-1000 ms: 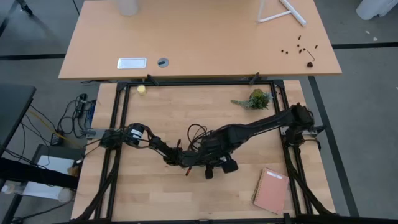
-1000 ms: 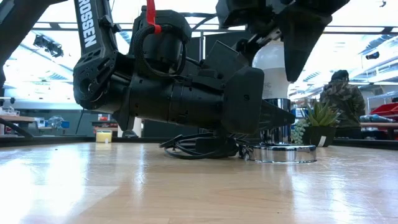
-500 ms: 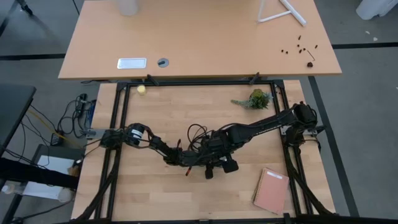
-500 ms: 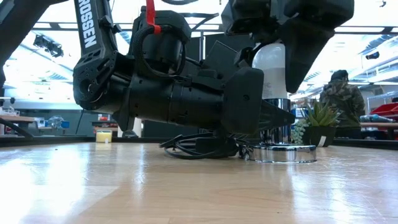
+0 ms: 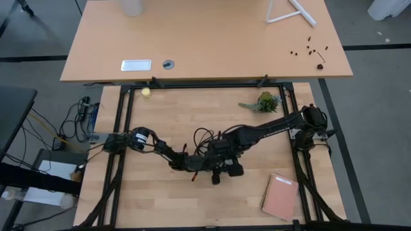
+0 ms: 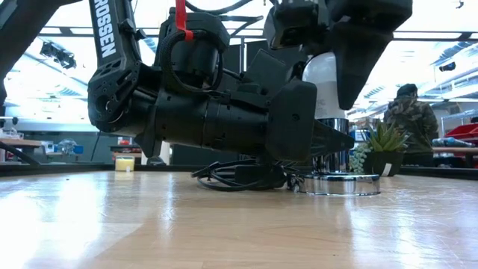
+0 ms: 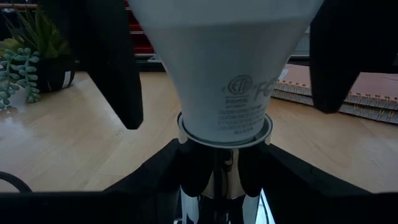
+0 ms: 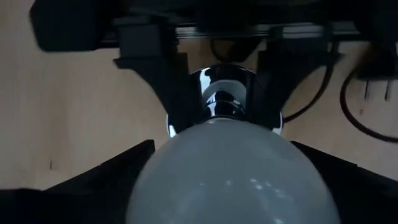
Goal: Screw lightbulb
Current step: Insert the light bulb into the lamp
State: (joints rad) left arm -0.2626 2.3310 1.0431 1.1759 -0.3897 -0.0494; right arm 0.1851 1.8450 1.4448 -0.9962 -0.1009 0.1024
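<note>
The white lightbulb (image 6: pixel 323 82) stands upright in a chrome socket (image 7: pixel 217 186) whose round silver base disc (image 6: pixel 342 184) rests flat on the table. My left gripper (image 7: pixel 221 155) reaches in level from the table's left and is shut on the socket just under the bulb. My right gripper (image 8: pixel 224 155) hangs over the bulb, pointing down. It is open, with one finger on each side of the bulb (image 7: pixel 224 74). In the high view both grippers overlap near the table's middle (image 5: pixel 221 165) and hide bulb and socket. My left gripper pinches the socket's chrome stem (image 8: pixel 224 93) between its two fingers, right below the bulb's neck. The fingers come in level from the table's left. The socket stands upright with its disc on the table. My right gripper: I cannot tell whether its fingers (image 7: pixel 102 62) touch the bulb.
The socket's black cord (image 6: pixel 231 175) lies coiled behind the left gripper. A small potted plant (image 5: pixel 265 102) stands at the far right, a brown notebook (image 5: pixel 280 196) at the near right, a small yellow object (image 5: pixel 146 92) at the far left. A person (image 6: pixel 409 119) is in the room behind.
My right gripper has rolled a little about its own pointing line above the bulb, staying over it with the same wide gap. The bulb and socket have not moved.
</note>
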